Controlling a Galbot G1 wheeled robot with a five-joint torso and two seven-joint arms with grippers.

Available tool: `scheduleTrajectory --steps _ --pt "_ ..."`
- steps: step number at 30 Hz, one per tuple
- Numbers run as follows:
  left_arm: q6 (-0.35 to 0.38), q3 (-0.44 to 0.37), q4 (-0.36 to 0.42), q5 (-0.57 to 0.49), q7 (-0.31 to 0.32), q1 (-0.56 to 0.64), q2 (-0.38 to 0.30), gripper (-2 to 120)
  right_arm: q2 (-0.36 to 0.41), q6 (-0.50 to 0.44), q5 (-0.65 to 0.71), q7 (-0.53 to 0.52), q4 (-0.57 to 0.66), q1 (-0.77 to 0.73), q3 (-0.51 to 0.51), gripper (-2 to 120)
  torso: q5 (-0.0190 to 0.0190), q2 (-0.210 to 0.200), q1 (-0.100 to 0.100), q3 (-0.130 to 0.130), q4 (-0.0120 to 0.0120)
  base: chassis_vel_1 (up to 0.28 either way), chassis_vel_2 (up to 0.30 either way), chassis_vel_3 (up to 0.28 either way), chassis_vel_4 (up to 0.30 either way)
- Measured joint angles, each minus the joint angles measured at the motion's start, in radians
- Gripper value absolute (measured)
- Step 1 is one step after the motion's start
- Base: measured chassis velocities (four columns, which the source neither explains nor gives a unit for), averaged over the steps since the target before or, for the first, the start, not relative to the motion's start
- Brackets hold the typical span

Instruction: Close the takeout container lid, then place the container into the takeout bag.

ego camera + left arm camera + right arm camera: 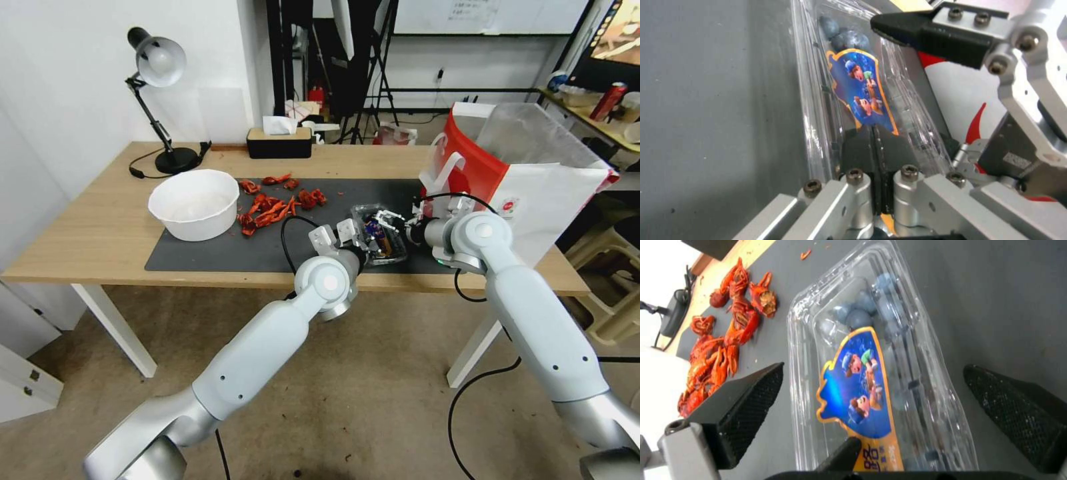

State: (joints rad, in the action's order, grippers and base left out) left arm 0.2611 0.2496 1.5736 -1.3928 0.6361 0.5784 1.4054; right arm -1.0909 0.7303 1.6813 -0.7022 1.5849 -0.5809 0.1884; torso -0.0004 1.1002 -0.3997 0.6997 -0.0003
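Head view: left gripper (pixel 346 235) is pressing on the takeout container's lid with closed fingers, right gripper (pixel 398 222) is waiting spread beside it; thin plastic could slip.

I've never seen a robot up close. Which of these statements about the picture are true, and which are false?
1. The takeout container already sits inside the takeout bag. False: it lies on the dark mat, and the bag stands beside it, on the robot's right.
2. The right gripper is open, with a finger on each side of the container. True.
3. The left gripper has its fingers spread wide. False: they are shut together, tips against the lid.
4. Red crayfish pieces lie on the mat between the white bowl and the container. True.
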Motion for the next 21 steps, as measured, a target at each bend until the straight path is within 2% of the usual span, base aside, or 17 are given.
scheduleTrajectory --steps 14,17,19,21 --pt "-0.001 -0.002 0.004 0.000 0.000 0.003 -0.003 0 -0.023 -0.001 0.000 -0.008 -0.034 0.026 -0.021 99 0.0002 0.000 0.000 0.000 0.0000 0.000 0.000 0.000 0.000" --pt "-0.001 -0.002 0.008 0.000 0.002 0.006 -0.002 0 -0.023 -0.001 -0.001 -0.004 -0.035 0.026 -0.025 88 0.0004 0.000 0.000 0.000 -0.0001 0.000 0.000 0.000 0.000" --pt "-0.001 -0.002 0.010 0.001 0.002 0.008 -0.001 0 -0.022 -0.001 -0.001 -0.003 -0.033 0.026 -0.025 84 0.0005 0.000 0.000 0.000 -0.0001 0.000 0.000 0.000 0.000" --pt "-0.003 -0.002 0.013 0.001 0.005 0.011 0.000 0 -0.021 -0.001 -0.001 -0.004 -0.029 0.022 -0.026 72 0.0005 0.000 0.000 0.000 0.0000 0.000 0.000 0.000 0.000"
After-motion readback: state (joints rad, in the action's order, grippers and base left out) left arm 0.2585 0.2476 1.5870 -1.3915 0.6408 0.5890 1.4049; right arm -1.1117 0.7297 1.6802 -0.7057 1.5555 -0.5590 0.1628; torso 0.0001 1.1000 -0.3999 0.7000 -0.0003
